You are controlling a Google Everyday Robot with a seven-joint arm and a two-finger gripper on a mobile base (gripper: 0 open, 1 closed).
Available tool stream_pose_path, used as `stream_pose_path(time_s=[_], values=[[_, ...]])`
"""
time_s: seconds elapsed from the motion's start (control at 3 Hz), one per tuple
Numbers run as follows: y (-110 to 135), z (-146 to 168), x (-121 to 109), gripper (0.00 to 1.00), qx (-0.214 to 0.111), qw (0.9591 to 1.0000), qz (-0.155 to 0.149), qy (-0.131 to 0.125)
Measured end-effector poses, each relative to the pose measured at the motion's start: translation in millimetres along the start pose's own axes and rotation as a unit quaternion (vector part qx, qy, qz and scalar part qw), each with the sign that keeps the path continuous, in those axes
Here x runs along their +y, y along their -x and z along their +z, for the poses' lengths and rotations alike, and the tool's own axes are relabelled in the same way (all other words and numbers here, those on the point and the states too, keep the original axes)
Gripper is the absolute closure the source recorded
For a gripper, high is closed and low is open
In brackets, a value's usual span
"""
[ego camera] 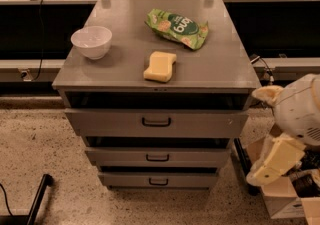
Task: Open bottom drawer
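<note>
Bottom drawer (125,180) sits lowest in the cabinet (220,64), front running 9-to-3. Gripper (274,161) hangs off the cabinet's right flank. Loop handle (158,182) lies at its 9 o'clock, well apart. Grip state: open, empty.

You have warm, fairly dim light from above: the counter (220,64) top shows a soft sheen, the bowl (92,42) throws a faint shadow, and black shade fills the gap above the bottom drawer (158,180). The gripper (274,161) (low, far right) glows pale.
</note>
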State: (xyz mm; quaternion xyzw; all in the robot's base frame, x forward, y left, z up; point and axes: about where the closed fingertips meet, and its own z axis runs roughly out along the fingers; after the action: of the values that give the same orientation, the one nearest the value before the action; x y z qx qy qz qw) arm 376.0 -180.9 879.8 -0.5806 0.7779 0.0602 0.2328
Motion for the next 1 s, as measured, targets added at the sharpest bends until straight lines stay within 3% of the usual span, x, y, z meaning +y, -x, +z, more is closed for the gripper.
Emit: stream_pose_path(time_s=[0.33, 0.67, 1.0], values=[[11.8, 21.1, 15.7, 0.00, 0.033, 0.9968, -0.043, 0.059], [11.3, 70.0, 51.1, 0.00, 0.013, 0.9884, -0.074, 0.132], [-22.5, 137.3, 99.2, 0.00, -0.049, 0.9831, -0.061, 0.166]])
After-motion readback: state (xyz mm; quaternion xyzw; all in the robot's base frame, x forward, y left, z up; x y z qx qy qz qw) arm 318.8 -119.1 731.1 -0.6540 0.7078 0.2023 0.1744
